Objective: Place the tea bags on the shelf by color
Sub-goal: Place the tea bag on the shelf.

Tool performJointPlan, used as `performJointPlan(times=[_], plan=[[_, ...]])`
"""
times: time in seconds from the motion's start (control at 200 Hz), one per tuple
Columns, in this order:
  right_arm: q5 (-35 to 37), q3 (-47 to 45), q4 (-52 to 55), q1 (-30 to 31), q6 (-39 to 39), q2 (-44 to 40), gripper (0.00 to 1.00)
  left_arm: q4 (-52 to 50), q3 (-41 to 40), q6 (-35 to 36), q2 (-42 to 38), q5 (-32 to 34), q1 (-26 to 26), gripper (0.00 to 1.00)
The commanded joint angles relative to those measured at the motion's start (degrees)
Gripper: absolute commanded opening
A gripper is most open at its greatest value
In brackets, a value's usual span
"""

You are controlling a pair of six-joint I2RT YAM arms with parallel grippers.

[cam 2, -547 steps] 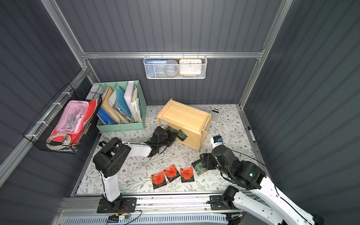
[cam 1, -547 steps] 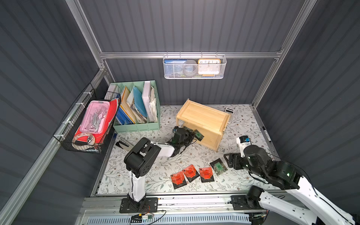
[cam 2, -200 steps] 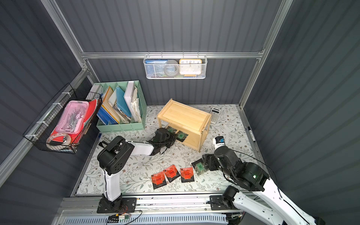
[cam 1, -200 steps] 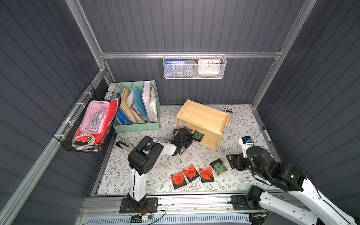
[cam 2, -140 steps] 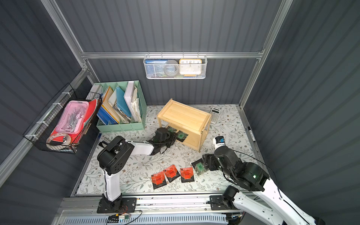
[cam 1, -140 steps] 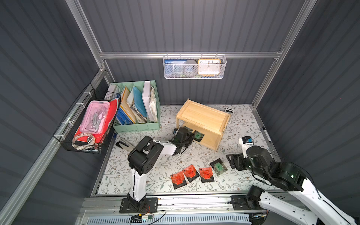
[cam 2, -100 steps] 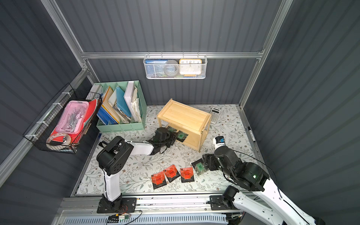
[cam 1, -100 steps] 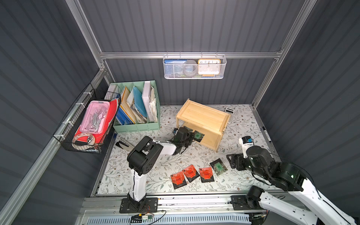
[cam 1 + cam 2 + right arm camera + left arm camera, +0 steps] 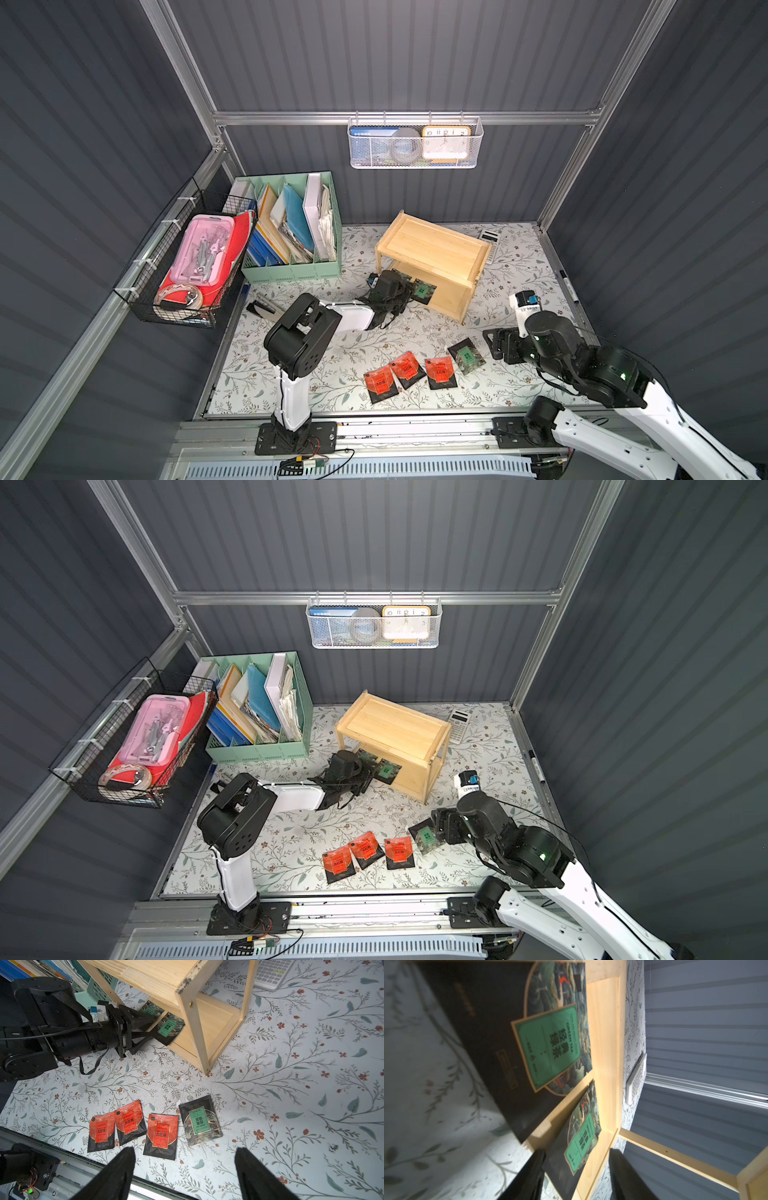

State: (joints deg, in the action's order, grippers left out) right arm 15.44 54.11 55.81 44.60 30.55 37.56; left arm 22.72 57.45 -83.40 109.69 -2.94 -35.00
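Pale wood: found the shelf [image 9: 432,249] [image 9: 395,725] right of centre in both top views. Saw two green bags [image 9: 550,1043] [image 9: 581,1142] on its bottom board. Noted left end effector [image 9: 577,1153] parted, one bag lying flat in the gap. Spotted three red bags [image 9: 405,368] and a third green bag [image 9: 466,356] on the tabletop [image 9: 332,374], lower centre of the frame; right end effector [image 9: 185,1152] spread wide above, empty.
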Motion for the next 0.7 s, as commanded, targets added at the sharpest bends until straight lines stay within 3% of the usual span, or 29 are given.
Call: performJointPlan(times=[0.0,0.275,0.695], plan=[[0.08,-0.03,0.61,-0.36,0.13,-0.12,0.82,-5.83,0.55,2.16,-2.93,2.1,-0.28,0.58],[-2.63,-2.93,0.76,-2.23,3.01,0.21,0.83,-12.57,0.04,4.09,-8.02,4.16,-0.33,0.66],[-15.33,-15.0,-6.25,-8.16,12.7,0.08,0.82,-23.39,-4.08,12.04,-18.9,3.29,-0.28,1.0]])
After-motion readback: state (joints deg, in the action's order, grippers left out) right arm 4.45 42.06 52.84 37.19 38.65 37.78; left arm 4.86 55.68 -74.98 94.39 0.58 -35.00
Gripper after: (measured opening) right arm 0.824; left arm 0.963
